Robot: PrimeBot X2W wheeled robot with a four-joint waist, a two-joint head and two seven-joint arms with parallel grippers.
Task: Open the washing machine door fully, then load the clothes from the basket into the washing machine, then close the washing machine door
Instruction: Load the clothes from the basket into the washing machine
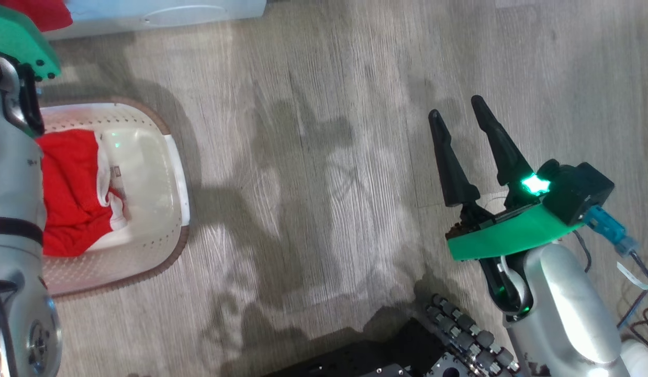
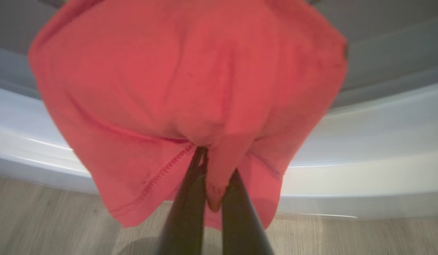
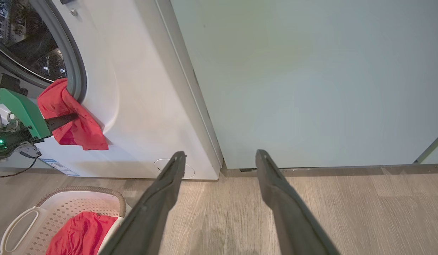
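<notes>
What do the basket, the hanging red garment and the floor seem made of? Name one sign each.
Basket: probably moulded plastic, cream, slightly glossy; rows of punched holes.
Red garment: soft woven or knit cloth, matte; folds, stitched hem.
Floor: wood-look planks, matte, perhaps laminate; grain lines.

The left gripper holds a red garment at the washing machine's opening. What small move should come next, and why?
Probably push the left gripper a little deeper into the drum before opening. It is shut on the red garment, which in the right wrist view hangs over the grey door seal, mostly outside; released here, it would likely fall to the floor.
</notes>
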